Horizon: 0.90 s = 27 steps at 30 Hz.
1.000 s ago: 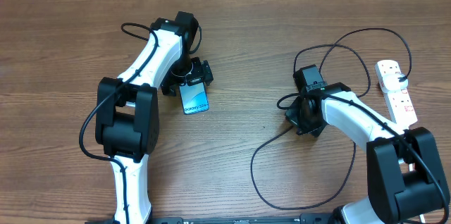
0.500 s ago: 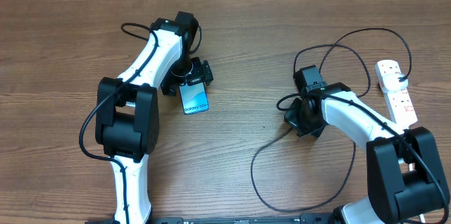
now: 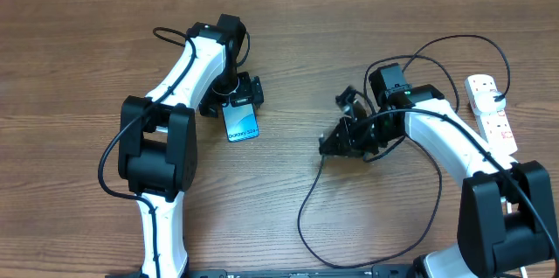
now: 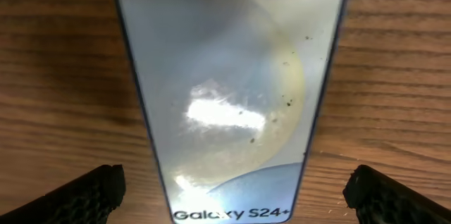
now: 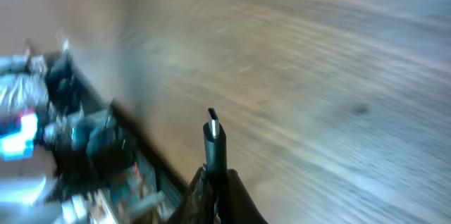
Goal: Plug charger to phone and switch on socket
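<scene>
The phone [image 3: 240,121] lies flat on the wooden table, its pale screen showing "Galaxy S24+" [image 4: 232,104]. My left gripper [image 3: 234,101] hovers open over the phone's far end, and its two black fingertips [image 4: 91,194] stand well apart on either side, not touching it. My right gripper [image 3: 334,142] is shut on the charger's black plug [image 5: 214,139], whose metal tip sticks out past the fingers above the table, right of the phone. The charger's thin black cable [image 3: 300,215] trails from it in loops. The socket [image 3: 492,112], a white strip, lies at the far right.
The black cable loops widely over the table's right half, near the front edge and up behind the right arm toward the socket. The right wrist view is motion-blurred and shows the table's edge with clutter beyond it.
My right gripper has risen and swung left toward the phone with the plug in it, dragging the cable loop along. The left arm and the phone have stayed still.
</scene>
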{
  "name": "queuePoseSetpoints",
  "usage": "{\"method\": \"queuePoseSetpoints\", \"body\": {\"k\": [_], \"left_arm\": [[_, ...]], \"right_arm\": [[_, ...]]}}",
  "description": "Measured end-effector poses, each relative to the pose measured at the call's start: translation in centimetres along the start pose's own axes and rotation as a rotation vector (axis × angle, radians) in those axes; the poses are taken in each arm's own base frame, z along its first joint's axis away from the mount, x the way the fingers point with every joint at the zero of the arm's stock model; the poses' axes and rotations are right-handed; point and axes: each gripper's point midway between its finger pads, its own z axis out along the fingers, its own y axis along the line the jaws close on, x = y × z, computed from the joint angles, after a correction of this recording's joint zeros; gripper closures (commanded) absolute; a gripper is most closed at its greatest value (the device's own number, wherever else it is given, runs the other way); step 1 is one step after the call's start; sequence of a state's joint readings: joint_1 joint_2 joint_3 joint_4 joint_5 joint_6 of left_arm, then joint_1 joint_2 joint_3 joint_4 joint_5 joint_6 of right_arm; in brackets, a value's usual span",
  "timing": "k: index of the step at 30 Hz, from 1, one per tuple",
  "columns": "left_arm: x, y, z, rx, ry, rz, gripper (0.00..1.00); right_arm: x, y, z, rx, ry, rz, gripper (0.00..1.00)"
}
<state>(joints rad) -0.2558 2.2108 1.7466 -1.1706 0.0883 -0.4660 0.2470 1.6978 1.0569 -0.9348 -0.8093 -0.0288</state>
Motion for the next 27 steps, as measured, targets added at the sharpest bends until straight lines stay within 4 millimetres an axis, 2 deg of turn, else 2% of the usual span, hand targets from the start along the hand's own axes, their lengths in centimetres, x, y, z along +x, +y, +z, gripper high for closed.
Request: {"method": "queuePoseSetpoints", "body": {"k": [4, 7, 17, 27], "left_arm": [[-0.9, -1.0, 0.0, 0.046, -0.032, 0.022, 0.0], [-1.5, -1.7, -0.1, 0.08, -0.054, 0.035, 0.01], [-3.0, -2.7, -0.3, 0.124, -0.113, 0.012, 0.0], [-3.5, -1.9, 0.7, 0.091, -0.149, -0.012, 0.0]], "right_arm": [[1.1, 2.0, 0.9, -0.07, 0.045, -0.153, 0.96], [1.2, 2.6, 1.2, -0.09, 0.048, -0.207, 0.96], [0.9, 2.9, 1.2, -0.106, 0.035, -0.261, 0.96], [0.9, 2.9, 1.2, -0.106, 0.036, -0.253, 0.96]]}}
